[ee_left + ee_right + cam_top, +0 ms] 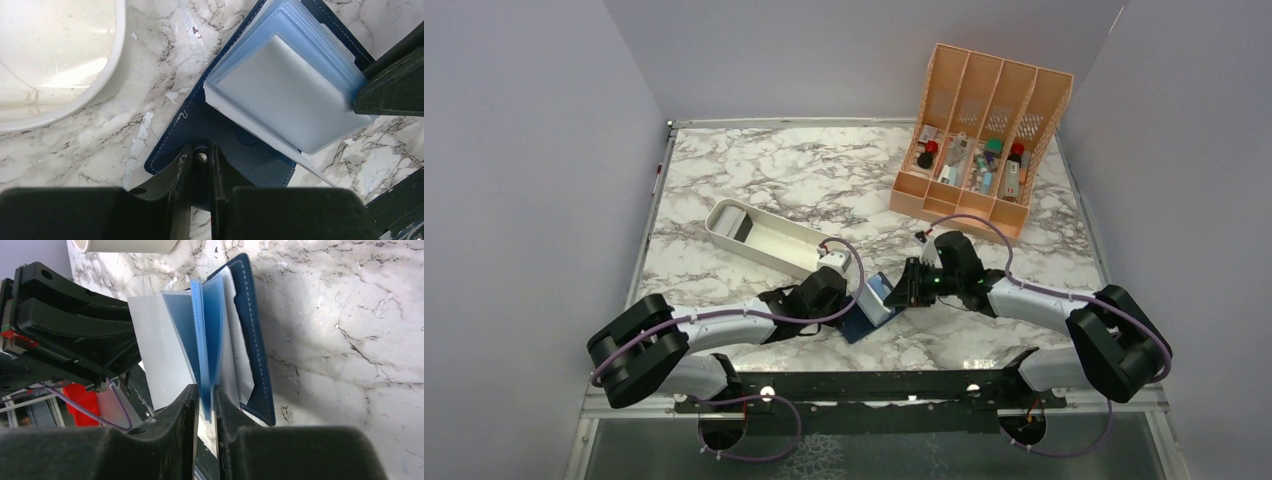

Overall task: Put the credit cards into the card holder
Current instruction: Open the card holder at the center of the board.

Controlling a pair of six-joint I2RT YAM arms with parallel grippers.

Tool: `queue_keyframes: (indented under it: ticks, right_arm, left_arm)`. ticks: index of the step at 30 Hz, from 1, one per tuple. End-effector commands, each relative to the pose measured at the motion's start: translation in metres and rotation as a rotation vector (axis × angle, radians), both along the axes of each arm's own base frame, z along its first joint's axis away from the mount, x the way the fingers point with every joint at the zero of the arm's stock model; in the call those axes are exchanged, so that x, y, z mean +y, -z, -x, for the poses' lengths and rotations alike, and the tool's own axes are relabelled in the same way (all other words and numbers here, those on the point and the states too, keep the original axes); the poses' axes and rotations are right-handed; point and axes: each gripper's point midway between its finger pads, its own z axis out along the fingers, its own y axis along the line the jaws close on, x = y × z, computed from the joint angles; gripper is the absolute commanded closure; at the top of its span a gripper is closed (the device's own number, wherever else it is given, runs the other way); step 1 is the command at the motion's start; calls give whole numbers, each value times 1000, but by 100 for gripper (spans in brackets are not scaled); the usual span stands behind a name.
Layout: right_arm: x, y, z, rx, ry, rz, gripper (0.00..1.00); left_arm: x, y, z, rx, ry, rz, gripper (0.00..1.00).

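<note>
The card holder [872,310], a navy folding case, lies open on the marble between both arms. In the left wrist view my left gripper [201,152] is shut on the snap tab at the edge of the navy cover [220,130]. Its pale blue inner pockets [290,85] are lifted up from the cover. My right gripper [205,392] is closing on the lower edge of those blue pockets [207,340], beside the upright navy cover [252,330]. I cannot make out the credit cards. A dark flat thing [744,228] lies in the tray, too small to identify.
A white oblong tray [769,243] sits just behind the left gripper, its rim [112,75] close to the case. An orange slotted organizer [984,130] with small bottles stands at the back right. Grey walls enclose the table on three sides.
</note>
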Motion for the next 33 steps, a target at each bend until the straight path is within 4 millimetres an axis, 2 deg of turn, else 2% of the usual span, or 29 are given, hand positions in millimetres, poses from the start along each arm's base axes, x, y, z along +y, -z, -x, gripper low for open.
queue_keyframes:
  ticks: [1,6,8,11,15,21,26,29,33]
  right_arm:
    - [6,-12,-5,-38,-3,-34,83]
    - [3,-17,2,-36,14,-59,97]
    - [1,-21,6,-38,17,-74,99]
    - [0,-27,16,-20,13,-112,98]
    - [-2,-27,29,17,19,-160,92]
    - [-7,-19,32,30,35,-144,98]
    - [-6,-19,31,29,44,-154,99]
    - [-3,-18,33,52,38,-179,91]
    - [-1,-14,35,79,36,-188,91]
  left_arm:
    - [-6,-1,-7,-41,15,4,84]
    - [-12,-5,-8,-56,39,21,84]
    - [-16,-11,-9,-66,51,41,84]
    - [-26,-20,-10,-79,75,83,83]
    - [-40,-26,-13,-90,100,127,83]
    - [-50,-15,-15,-67,117,120,83]
    - [-50,-13,-13,-55,116,120,78]
    - [-49,-16,-14,-65,110,126,77]
    - [-48,-13,-14,-60,103,121,77]
